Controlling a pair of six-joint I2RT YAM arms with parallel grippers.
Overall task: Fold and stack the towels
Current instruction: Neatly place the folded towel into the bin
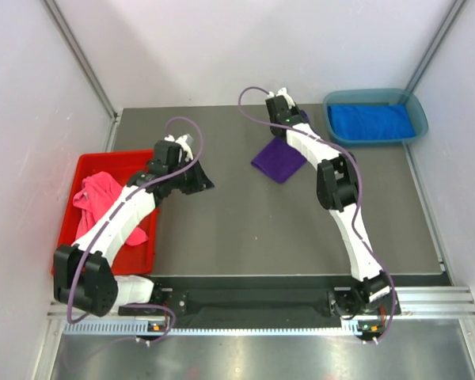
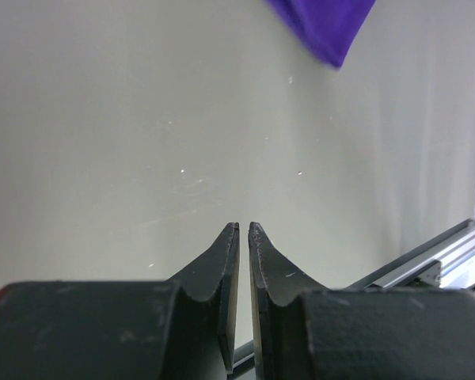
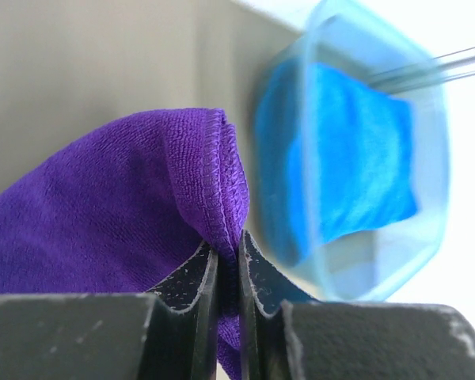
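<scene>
My left gripper [image 2: 244, 228] hangs well to the left of the blue tub [image 1: 416, 111], its fingers together on nothing. My right gripper [image 3: 228, 241] is clamped on the stitched hem of the purple towel [image 3: 103, 214], which droops just left of the tub. I judge it light, soft and floppy; a pinch at the doubled edge should hold its layers together. Farther off, inside the tub, lies a blue towel [image 3: 356, 158].
</scene>
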